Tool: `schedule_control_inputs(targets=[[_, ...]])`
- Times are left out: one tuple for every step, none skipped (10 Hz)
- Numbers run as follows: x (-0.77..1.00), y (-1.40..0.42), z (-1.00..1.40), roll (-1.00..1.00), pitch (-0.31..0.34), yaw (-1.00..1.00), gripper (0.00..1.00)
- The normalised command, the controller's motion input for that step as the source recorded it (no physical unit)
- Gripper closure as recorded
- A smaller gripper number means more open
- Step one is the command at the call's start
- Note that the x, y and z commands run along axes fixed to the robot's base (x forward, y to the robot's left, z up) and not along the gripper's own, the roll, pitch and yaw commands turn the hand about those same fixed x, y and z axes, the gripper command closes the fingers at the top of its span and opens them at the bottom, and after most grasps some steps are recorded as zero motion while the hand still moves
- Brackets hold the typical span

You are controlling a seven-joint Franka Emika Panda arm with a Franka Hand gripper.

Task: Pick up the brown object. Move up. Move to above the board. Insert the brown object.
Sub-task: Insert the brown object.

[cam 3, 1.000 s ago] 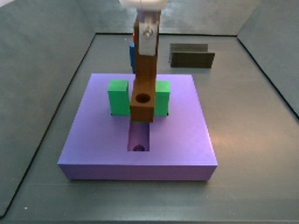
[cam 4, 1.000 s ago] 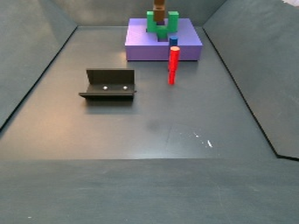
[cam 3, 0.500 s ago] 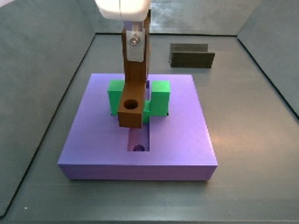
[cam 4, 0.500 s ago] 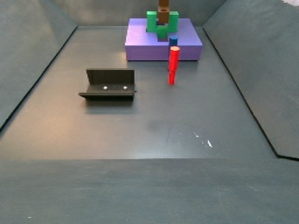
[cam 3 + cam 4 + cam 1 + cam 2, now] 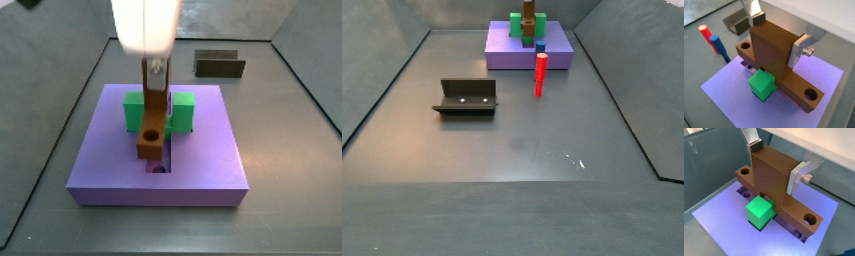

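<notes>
My gripper [image 5: 155,72] is shut on the upper end of the brown object [image 5: 151,125], which hangs upright over the lavender board [image 5: 201,160]. Its lower end, with the round hole, hangs just above the board's central groove just in front of the green U-shaped block [image 5: 135,110]. In both wrist views the silver fingers [image 5: 804,44] [image 5: 803,170] clamp the brown object [image 5: 774,50] [image 5: 774,175]. Its crosspiece spreads low above the board [image 5: 817,75] [image 5: 724,223], beside the green block [image 5: 763,85] [image 5: 761,212]. In a side view the brown object [image 5: 529,12] rises above the far board [image 5: 556,55].
The dark fixture [image 5: 219,65] [image 5: 466,97] stands on the grey floor away from the board, and shows in a wrist view [image 5: 736,22]. A slim blue peg and a red one stand upright just beside the board's edge. Walls enclose the floor.
My gripper has come straight down with the brown object. The bar's lower end has come lower but is still above the board's groove.
</notes>
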Motion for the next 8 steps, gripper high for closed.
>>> schedule_control_inputs(targets=[[0.0, -0.05, -0.31, 0.02, 0.0, 0.14, 1.0], [0.06, 0.0, -0.25, 0.01, 0.014, 0.06, 1.0], [0.05, 0.0, -0.21, 0.04, 0.027, 0.04, 1.0], [0.15, 0.0, -0.19, 0.02, 0.026, 0.03, 1.0], [0.23, 0.0, -0.17, 0.01, 0.036, 0.03, 1.0], [0.27, 0.0, -0.13, 0.05, 0.057, 0.09, 1.0], [0.52, 0.0, -0.09, 0.04, 0.096, 0.02, 1.0], [0.31, 0.01, -0.16, 0.02, 0.07, 0.0, 1.0]])
